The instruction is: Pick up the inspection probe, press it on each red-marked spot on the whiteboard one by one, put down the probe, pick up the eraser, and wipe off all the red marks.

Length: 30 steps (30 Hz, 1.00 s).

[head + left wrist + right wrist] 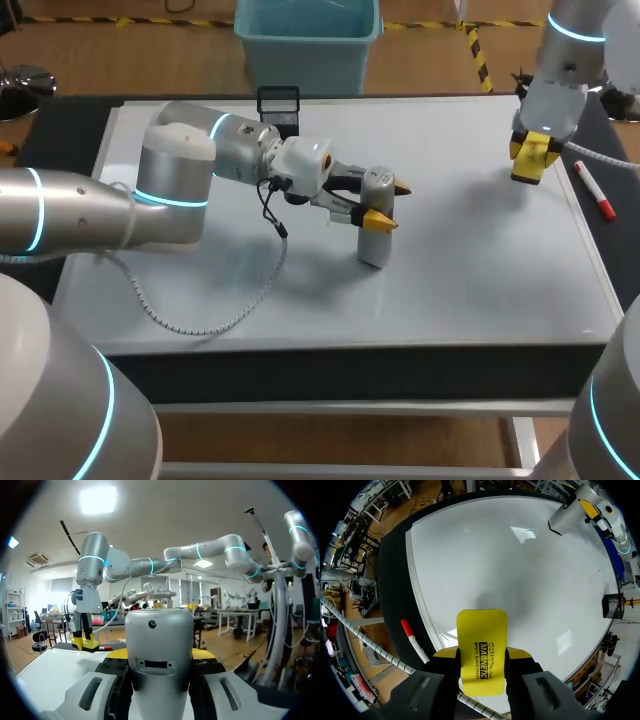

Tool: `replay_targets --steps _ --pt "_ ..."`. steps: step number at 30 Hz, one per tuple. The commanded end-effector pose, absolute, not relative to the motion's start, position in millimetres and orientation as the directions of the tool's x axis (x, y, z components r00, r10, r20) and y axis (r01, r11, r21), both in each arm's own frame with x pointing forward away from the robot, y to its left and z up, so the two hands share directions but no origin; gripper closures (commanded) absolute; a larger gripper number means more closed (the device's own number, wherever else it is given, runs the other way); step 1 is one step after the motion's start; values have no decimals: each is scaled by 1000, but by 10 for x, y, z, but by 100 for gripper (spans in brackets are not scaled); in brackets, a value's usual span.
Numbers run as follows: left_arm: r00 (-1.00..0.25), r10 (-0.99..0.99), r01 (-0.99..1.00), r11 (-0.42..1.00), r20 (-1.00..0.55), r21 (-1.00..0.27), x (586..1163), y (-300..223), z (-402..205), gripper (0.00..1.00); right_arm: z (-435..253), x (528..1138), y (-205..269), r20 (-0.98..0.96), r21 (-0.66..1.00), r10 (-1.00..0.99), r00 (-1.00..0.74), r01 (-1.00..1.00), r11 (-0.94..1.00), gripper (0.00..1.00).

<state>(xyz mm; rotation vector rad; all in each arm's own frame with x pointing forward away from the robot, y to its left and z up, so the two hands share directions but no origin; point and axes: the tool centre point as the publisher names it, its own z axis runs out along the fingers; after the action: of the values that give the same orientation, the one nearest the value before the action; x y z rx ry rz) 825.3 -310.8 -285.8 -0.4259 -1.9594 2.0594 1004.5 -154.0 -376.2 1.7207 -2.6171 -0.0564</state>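
The inspection probe (374,225), a grey cylinder, stands upright near the middle of the whiteboard (470,260). My left gripper (390,203) is shut on its upper part from both sides. In the left wrist view the probe (159,630) fills the space between the fingers of that gripper (159,655). My right gripper (530,160) hangs over the board's far right corner, shut on the yellow eraser (529,157). The right wrist view has the eraser (481,645) clamped in the right gripper (482,653), above the white surface (520,570). I see no red marks on the board.
A red-capped marker (594,190) lies on the dark strip just off the board's right edge. A black holder (278,108) stands at the far edge, left of centre. My left arm's coiled cable (200,320) trails across the board's near left part.
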Motion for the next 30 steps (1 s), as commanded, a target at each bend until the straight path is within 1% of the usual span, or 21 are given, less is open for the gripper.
replay_targets --steps 1,12,17,23,30 --pt "-920 391 7 -57 -29 -998 8259 -3110 -2883 100 -3758 10050 -1547 -10 34 -919 -394 -918 394 100" --pt "-921 388 10 -60 -32 -998 8246 -3095 -2852 100 -3758 10050 -1547 -10 34 -919 -394 -918 394 100" --pt "-924 381 14 -64 -37 -998 8261 -3038 -2740 100 -3758 10050 -1547 -10 34 -919 -394 -918 394 100" --pt "-941 336 23 -53 -39 -998 8375 -2777 -2519 100 -3758 10050 -1547 -10 34 -919 -394 -918 394 100" --pt "-965 254 47 -42 -56 -998 8593 -2318 -2330 100 -3758 10050 -1547 -10 34 -919 -394 -918 394 100"
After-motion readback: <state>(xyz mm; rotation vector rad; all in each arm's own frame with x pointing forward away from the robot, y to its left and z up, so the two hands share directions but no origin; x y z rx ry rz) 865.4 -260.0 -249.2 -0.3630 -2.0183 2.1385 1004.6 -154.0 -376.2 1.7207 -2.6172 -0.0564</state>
